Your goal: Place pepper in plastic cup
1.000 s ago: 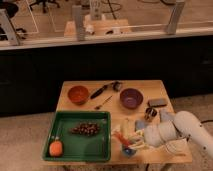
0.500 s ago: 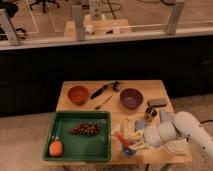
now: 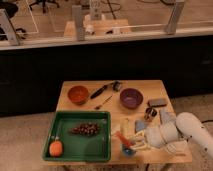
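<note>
From where I stand, the white arm (image 3: 192, 132) reaches in from the right, low over the front right part of the counter (image 3: 113, 114). Its end effector (image 3: 134, 141) sits just right of the green tray (image 3: 102, 150). The pepper (image 3: 122, 137) is right at the end effector's left tip, slanting down toward the plastic cup (image 3: 128, 150), which stands directly under it at the counter's front edge. I cannot tell whether the end effector is clamped on the pepper or apart, nor whether the pepper's lower end touches the cup. Farther back stand an orange bowl (image 3: 77, 94) and a purple bowl (image 3: 131, 98). An orange fruit (image 3: 56, 148) lies in the tray's near left corner.
</note>
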`<action>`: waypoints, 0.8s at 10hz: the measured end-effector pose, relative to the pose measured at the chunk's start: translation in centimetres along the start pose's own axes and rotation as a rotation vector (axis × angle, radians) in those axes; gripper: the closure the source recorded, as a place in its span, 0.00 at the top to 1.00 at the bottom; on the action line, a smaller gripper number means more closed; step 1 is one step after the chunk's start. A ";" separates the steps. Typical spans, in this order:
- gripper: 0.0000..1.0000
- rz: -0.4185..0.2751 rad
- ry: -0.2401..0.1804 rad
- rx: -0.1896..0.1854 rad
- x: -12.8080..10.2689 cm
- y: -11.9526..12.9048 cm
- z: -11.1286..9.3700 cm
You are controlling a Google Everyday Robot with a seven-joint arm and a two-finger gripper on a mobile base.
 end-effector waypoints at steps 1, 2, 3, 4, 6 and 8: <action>0.00 0.003 -0.004 0.002 0.1 0.1 -0.1; 0.00 0.005 -0.009 0.005 0.1 0.1 -0.2; 0.00 0.007 -0.011 0.006 0.1 0.1 -0.2; 0.00 0.009 -0.014 0.004 0.1 0.2 -0.2; 0.07 0.007 -0.022 -0.004 0.1 0.2 -0.1; 0.27 0.004 -0.026 -0.014 0.1 0.2 0.1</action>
